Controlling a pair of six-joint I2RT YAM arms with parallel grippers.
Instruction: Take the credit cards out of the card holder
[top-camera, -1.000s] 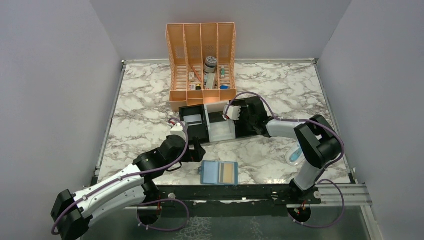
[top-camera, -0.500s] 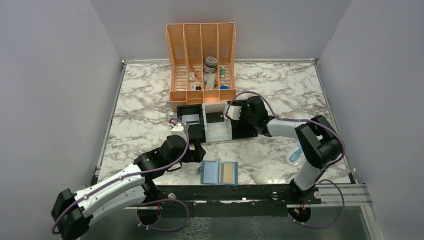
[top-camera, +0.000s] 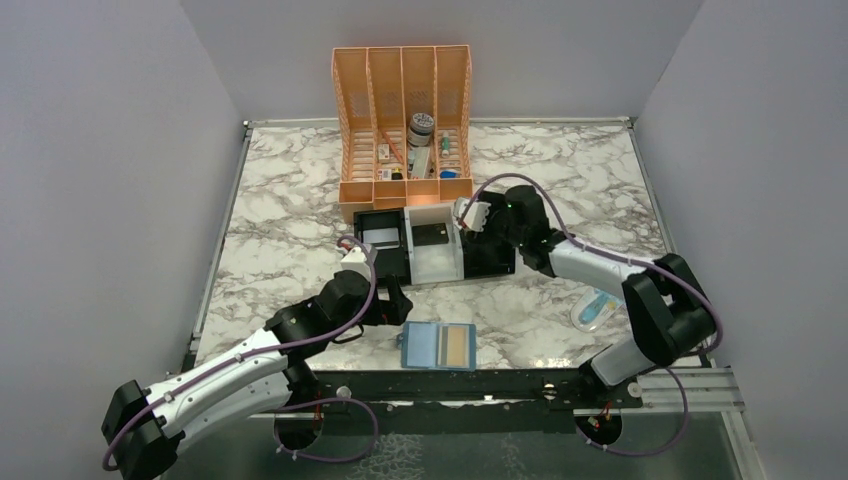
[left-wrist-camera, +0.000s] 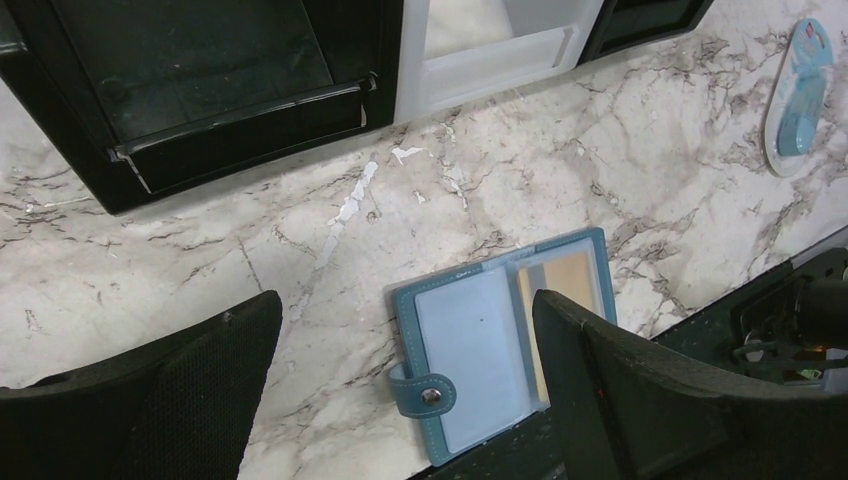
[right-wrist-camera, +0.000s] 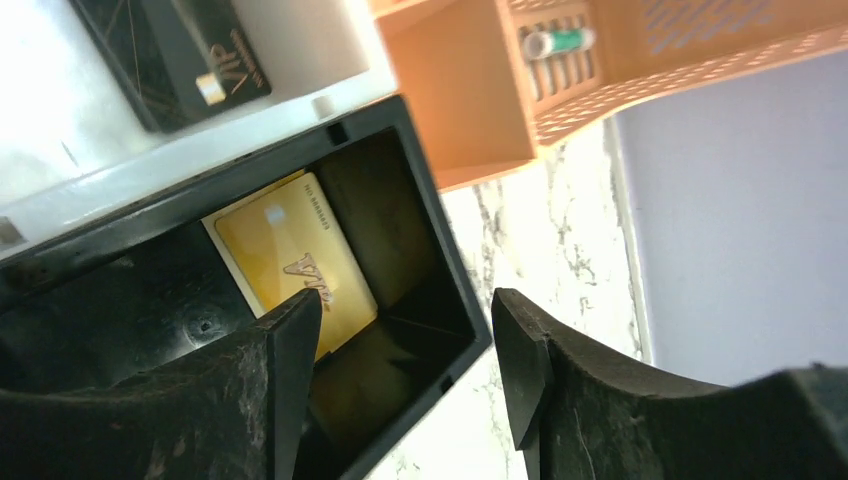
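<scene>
The blue card holder (top-camera: 438, 346) lies open at the table's near edge, with a gold credit card (top-camera: 457, 346) in its right pocket. In the left wrist view the holder (left-wrist-camera: 480, 350) and that card (left-wrist-camera: 566, 284) lie just past my open, empty left gripper (left-wrist-camera: 405, 305). My left gripper (top-camera: 395, 305) is left of and behind the holder. My right gripper (top-camera: 487, 216) hovers open over the tray's right black compartment. Another gold card (right-wrist-camera: 290, 255) lies inside that compartment, below my open right gripper (right-wrist-camera: 405, 310).
The black-and-white tray (top-camera: 400, 268) holds a silver-white card (top-camera: 383, 238) and a dark card (top-camera: 432, 234), also in the right wrist view (right-wrist-camera: 190, 60). An orange organizer (top-camera: 403, 120) stands behind it. A pale blue packet (top-camera: 592, 308) lies at the right.
My right gripper has risen a little and opened wider over the tray's right compartment. The left arm and the card holder have not moved.
</scene>
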